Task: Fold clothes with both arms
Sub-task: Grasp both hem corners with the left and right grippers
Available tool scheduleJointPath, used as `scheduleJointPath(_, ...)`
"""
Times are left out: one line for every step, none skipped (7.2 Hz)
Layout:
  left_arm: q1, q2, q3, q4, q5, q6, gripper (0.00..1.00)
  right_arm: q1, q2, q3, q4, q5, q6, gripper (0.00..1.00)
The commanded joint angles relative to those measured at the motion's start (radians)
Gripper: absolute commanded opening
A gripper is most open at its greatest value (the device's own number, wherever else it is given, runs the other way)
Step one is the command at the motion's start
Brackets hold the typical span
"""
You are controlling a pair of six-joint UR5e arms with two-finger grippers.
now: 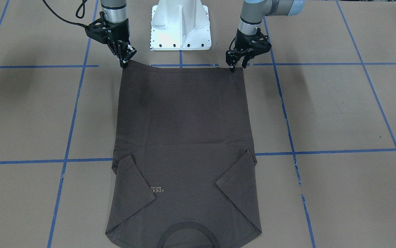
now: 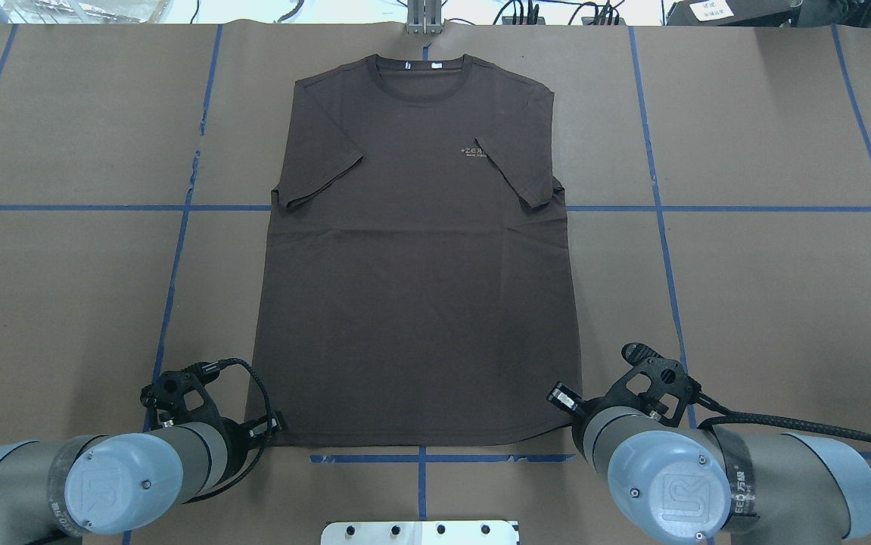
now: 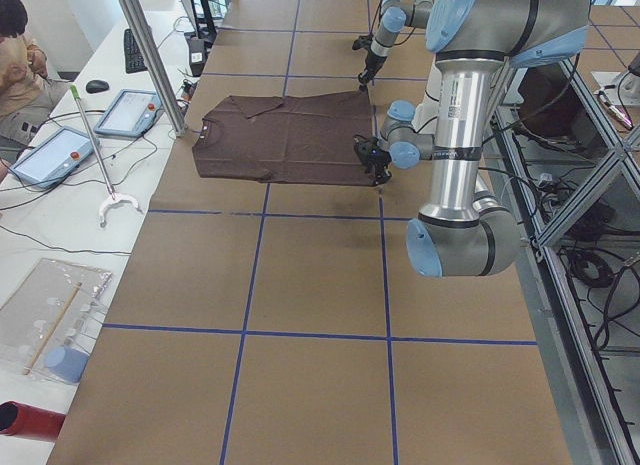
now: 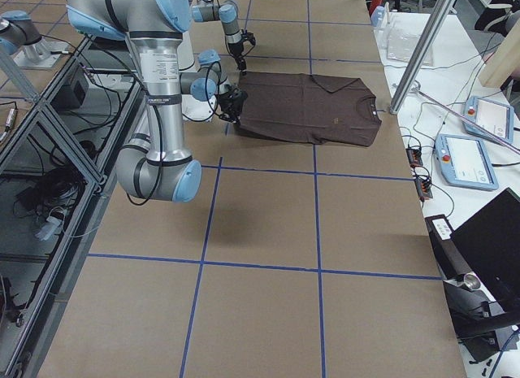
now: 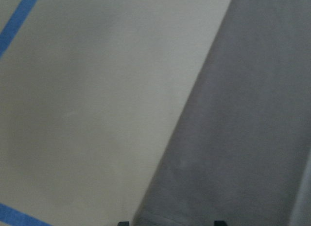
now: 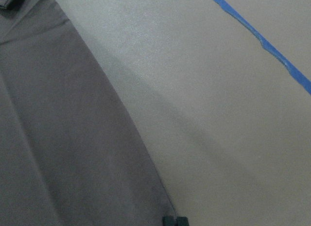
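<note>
The dark brown T-shirt [image 2: 416, 288] lies flat, front up, on the brown table, sleeves folded in, collar [image 2: 420, 76] at the far edge and hem toward me. My left gripper [image 1: 237, 67] is open, its fingertips down at the hem's left corner; in the left wrist view the shirt [image 5: 243, 138] lies between the two spread tips. My right gripper [image 1: 125, 62] is shut on the hem's right corner, which is raised slightly; the right wrist view shows the tips [image 6: 175, 220] together at the shirt's edge [image 6: 63, 138].
The white pedestal base [image 1: 180, 27] stands just behind the hem between the arms. Blue tape lines [image 2: 662, 208] grid the table. A metal post [image 2: 424, 19] stands beyond the collar. An operator [image 3: 15, 45] and tablets [image 3: 130, 110] are at a side desk.
</note>
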State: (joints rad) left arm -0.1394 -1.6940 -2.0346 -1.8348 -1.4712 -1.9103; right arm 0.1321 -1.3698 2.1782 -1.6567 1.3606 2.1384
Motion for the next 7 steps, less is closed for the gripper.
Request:
scheduleJointPath(0.004, 0.01, -0.001, 0.002, 0.0, -0.004, 0.62, 0.0, 0.0, 0.0, 0.0, 0.0, 0.0, 0.0)
scheduleJointPath(0.004, 0.01, -0.001, 0.002, 0.0, -0.004, 0.45, 0.001, 0.0, 0.0, 0.0, 0.0, 0.0, 0.0)
scheduleJointPath(0.004, 0.01, -0.001, 0.002, 0.0, -0.004, 0.05, 0.001, 0.0, 0.0, 0.0, 0.0, 0.0, 0.0)
scheduleJointPath(0.001, 0.011, -0.009, 0.003, 0.0, -0.004, 0.0, 0.001, 0.0, 0.0, 0.0, 0.0, 0.0, 0.0)
scheduleJointPath(0.001, 0.013, -0.034, 0.02, -0.001, -0.004, 0.0, 0.003, 0.0, 0.0, 0.0, 0.0, 0.0, 0.0)
scheduleJointPath(0.003, 0.004, -0.085, 0.063, -0.004, -0.004, 0.0, 0.001, 0.001, 0.0, 0.0, 0.0, -0.002, 0.0)
scheduleJointPath(0.007, 0.0, -0.128, 0.081, -0.009, -0.004, 0.0, 0.004, -0.002, 0.009, 0.0, 0.003, -0.005, 0.0)
